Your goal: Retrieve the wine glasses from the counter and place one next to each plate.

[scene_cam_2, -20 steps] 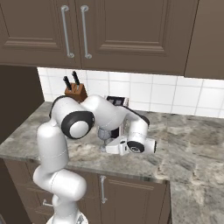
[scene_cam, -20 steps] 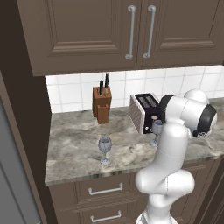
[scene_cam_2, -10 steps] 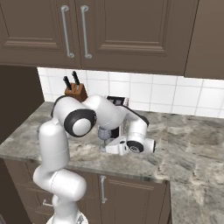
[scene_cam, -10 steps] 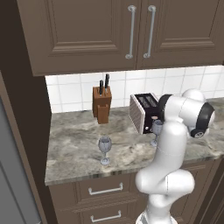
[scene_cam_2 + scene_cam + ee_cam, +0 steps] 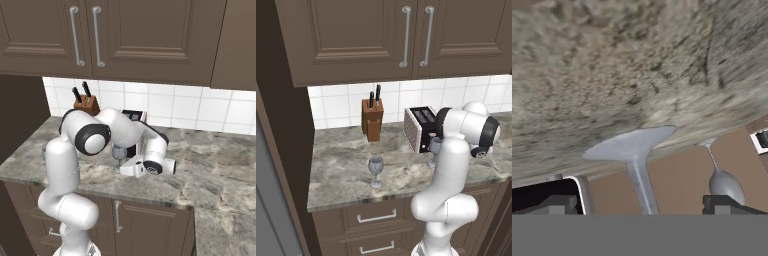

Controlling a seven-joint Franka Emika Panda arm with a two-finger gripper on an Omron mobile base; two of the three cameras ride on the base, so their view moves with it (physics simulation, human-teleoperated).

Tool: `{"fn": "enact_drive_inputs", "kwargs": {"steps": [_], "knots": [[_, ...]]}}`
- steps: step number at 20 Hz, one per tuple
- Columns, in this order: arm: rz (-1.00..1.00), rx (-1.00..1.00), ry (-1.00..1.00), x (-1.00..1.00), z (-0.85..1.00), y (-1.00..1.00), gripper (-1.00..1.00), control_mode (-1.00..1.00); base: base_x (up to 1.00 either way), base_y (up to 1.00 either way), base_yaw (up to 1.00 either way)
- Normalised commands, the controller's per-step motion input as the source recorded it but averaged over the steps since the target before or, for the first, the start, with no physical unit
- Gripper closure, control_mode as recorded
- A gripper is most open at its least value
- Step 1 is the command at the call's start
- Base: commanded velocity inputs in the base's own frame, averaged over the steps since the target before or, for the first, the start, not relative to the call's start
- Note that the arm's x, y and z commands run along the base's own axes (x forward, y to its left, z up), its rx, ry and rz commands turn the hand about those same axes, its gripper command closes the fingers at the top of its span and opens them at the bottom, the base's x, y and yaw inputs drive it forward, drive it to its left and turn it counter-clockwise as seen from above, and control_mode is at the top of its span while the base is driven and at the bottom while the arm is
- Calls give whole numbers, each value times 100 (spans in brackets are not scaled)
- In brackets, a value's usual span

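Observation:
Two clear wine glasses stand on the marbled counter (image 5: 346, 160). One glass (image 5: 375, 170) stands alone toward the front left. The other glass (image 5: 119, 153) stands in front of the toaster, and part of this glass (image 5: 434, 148) shows behind my arm. My gripper (image 5: 123, 168) lies low and sideways at that glass's base. In the rolled hand view, the glass's stem (image 5: 640, 186) rises between my open gripper (image 5: 641, 206) and its foot (image 5: 632, 142) rests on the stone. The farther glass (image 5: 724, 181) shows beyond. The finger plates are in view.
A black toaster (image 5: 423, 127) stands just behind the near glass. A wooden knife block (image 5: 372, 119) sits against the white tiles at the back left. Dark cabinets hang above, and drawers (image 5: 376, 217) run below the counter's front edge.
The arm's upper joints have shifted slightly. The hand stays at the glass by the toaster, with the jaws open as before.

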Motion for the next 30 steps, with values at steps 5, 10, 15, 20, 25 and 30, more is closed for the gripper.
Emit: {"fn": "enact_drive_inputs", "kwargs": {"steps": [5, 10, 15, 20, 25, 30], "knots": [[-1, 0, 0, 20, -17, 8, -100, -100, 0, 0, 0], [-2, 0, 0, 8, -3, 18, -100, -100, 0, 0, 0], [-4, 1, 0, 0, 0, 23, -100, -100, 0, 0, 0], [-7, 4, 0, 0, 0, 11, 100, -100, 0, 0, 0], [-3, 0, 0, 0, 10, 0, 100, -100, 0, 0, 0], [0, 0, -4, -13, 40, 0, 100, -100, 0, 0, 0]]}}
